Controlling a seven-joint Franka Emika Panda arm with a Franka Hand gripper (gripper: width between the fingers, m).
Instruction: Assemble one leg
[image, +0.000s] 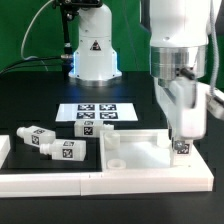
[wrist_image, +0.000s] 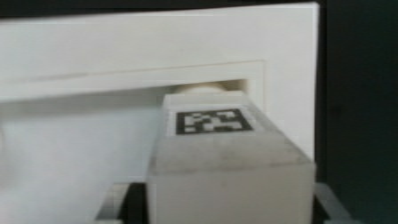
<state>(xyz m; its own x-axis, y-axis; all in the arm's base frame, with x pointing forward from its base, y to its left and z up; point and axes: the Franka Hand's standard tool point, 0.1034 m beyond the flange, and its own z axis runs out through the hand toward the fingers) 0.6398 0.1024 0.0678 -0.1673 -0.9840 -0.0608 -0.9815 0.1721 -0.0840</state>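
Because the gripper (image: 181, 141) is clenched on the leg (wrist_image: 217, 125) upright over the square panel's (image: 140, 155) corner hole at the exterior view's right, a slight tilt (the thread start is hidden) could cross-thread or jam it.

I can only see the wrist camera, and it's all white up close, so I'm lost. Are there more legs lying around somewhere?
Observer: Yes. One spare leg and a second spare leg lie on the black table, off the panel's edge toward the exterior view's left.
Operator: Where on the panel is my leg?
Observer: Your leg, held upright in the fingers, is at the panel's corner toward the exterior view's right.
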